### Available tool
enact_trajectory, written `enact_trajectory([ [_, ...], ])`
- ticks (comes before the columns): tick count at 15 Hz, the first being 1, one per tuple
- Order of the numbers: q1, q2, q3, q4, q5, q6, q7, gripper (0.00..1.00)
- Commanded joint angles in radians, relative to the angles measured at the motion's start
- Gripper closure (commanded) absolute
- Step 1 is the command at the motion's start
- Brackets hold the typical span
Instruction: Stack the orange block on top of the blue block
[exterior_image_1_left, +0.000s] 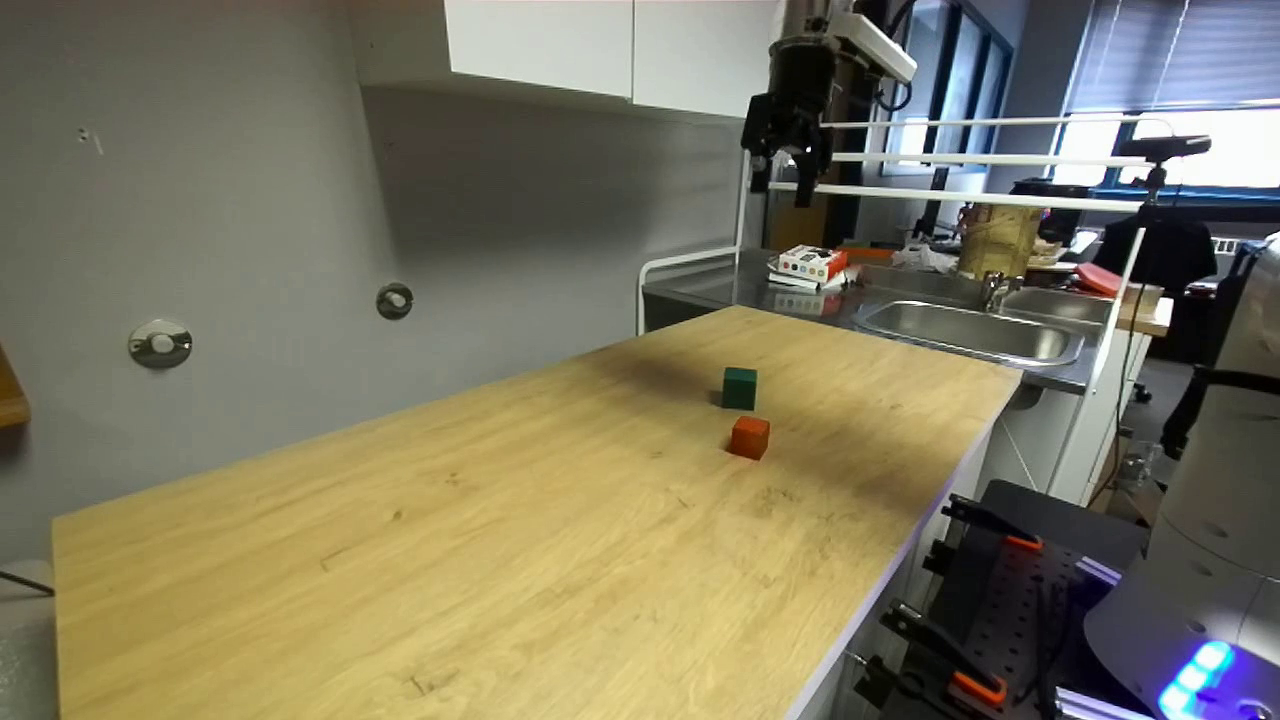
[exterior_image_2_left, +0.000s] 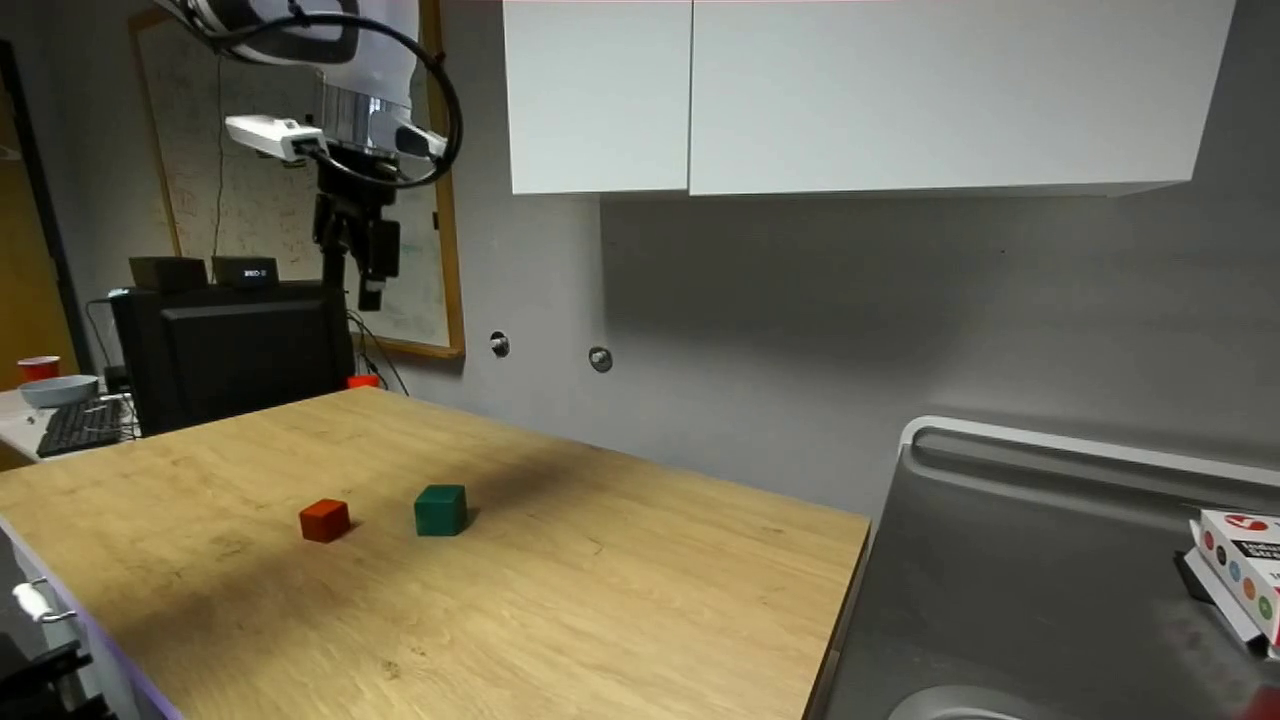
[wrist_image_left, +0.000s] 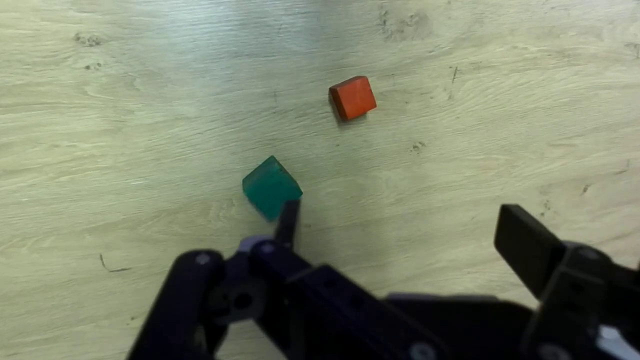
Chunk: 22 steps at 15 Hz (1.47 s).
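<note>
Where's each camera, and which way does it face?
An exterior view: beside the base, facing table and sink; base and gripper show.
An exterior view: near the sink, facing wall and whiteboard; arm and gripper show.
Wrist view: on the wrist, facing the table below; fingers show.
All share table, orange block and teal block.

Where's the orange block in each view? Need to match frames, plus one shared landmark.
In an exterior view: orange block right of centre, below mid-height; teal block higher in the picture.
In an exterior view: orange block left of centre, below mid-height; teal block to its right.
In the wrist view: orange block upper part, slightly right of centre; teal block lower left of it.
Shared landmark: the teal block.
</note>
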Motion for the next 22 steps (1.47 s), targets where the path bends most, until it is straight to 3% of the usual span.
enact_trajectory([
  [1, -0.006, 0.05, 0.054, -0.051, 0.007, 0.085, 0.092, 0.0],
  [7, -0.003, 0.126, 0.106, -0.157, 0.021, 0.205, 0.31, 0.0],
  [13, 0.005, 0.199, 0.118, -0.237, 0.095, 0.344, 0.355, 0.0],
  [19, 0.022, 0.292, 0.13, -0.288, 0.025, 0.513, 0.503, 0.0],
  [22, 0.032, 0.329, 0.125, -0.305, -0.014, 0.543, 0.577, 0.0],
])
